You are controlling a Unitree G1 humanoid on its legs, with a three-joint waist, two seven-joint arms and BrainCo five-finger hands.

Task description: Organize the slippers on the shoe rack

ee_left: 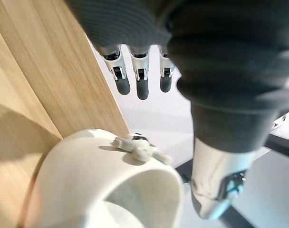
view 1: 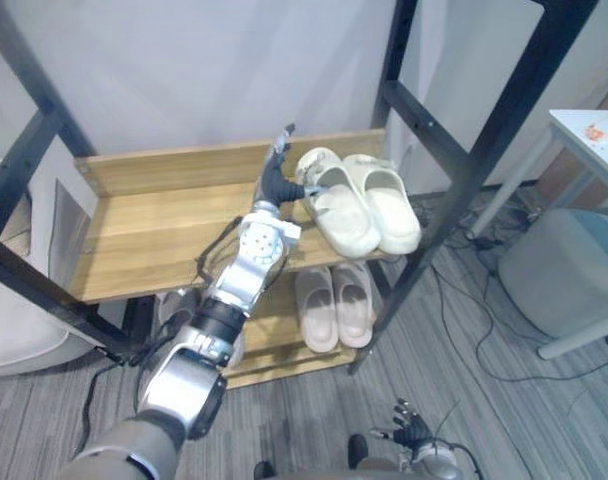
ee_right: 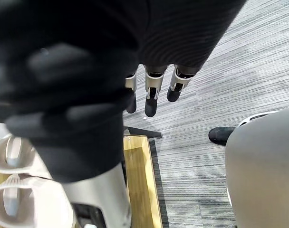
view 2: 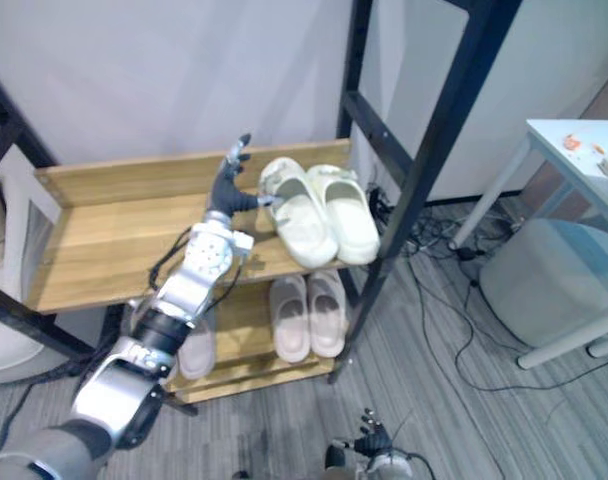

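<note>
A cream pair of slippers (view 1: 362, 205) lies on the right end of the rack's upper wooden shelf (view 1: 154, 220). My left hand (view 1: 277, 178) is raised beside the left slipper (ee_left: 87, 180), open, its fingers (ee_left: 142, 83) straight and pointing up. Its thumb reaches toward that slipper's toe part. A pink-beige pair (view 1: 334, 303) rests on the lower shelf (ee_right: 139, 180), directly below the cream pair. Another pale slipper (view 2: 196, 350) lies further left on that shelf, partly behind my arm. My right hand (view 1: 414, 432) hangs low over the carpet, open and holding nothing.
Black metal posts (view 1: 489, 140) frame the rack, and the left half of the upper shelf is bare wood. To the right stand a white table (view 1: 589, 130) and a grey pouf (view 1: 559, 270). Cables (view 1: 464, 300) trail over the grey carpet.
</note>
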